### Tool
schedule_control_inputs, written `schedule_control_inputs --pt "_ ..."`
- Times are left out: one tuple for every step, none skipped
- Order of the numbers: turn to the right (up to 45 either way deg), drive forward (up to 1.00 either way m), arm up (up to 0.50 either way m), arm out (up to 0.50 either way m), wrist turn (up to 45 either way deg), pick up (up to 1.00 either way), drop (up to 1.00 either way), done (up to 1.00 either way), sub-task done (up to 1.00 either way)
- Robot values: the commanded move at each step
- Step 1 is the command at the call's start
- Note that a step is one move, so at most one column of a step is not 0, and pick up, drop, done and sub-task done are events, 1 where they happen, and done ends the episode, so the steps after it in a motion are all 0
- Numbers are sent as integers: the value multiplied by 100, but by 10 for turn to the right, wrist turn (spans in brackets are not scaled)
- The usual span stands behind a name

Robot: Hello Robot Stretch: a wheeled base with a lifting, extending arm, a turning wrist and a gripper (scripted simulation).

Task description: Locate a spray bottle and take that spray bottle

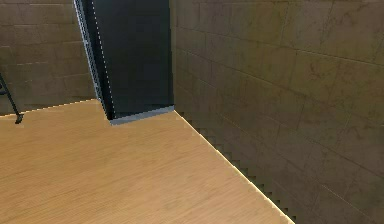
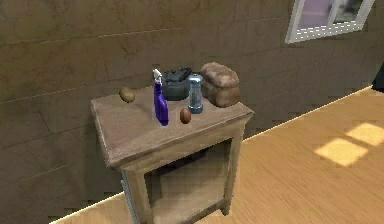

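A purple spray bottle (image 2: 160, 100) is standing upright mid-top on a wooden side table (image 2: 118, 138) against a brown wall, with a small brown egg-shaped thing (image 2: 185, 116) and a grey canister (image 2: 195, 93) sitting just beside it and a dark pot (image 2: 176, 84) and a loaf (image 2: 221, 84) behind. The gripper's state cannot be told.

The forward view looks ahead and somewhat down over the wooden floor (image 1: 90, 170) toward a tall dark panel (image 1: 135, 55) in the far corner, with the brown wall (image 1: 290, 90) running close along its right. The arm side view looks down at an angle on a small table (image 2: 125, 130) standing near, against such a wall, with a window (image 2: 325, 15) at its upper right. The 2 views share brown wall and wooden floor.
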Motion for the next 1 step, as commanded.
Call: schedule_control_inputs --pt "0 0 50 0 0 0 0 0 0"
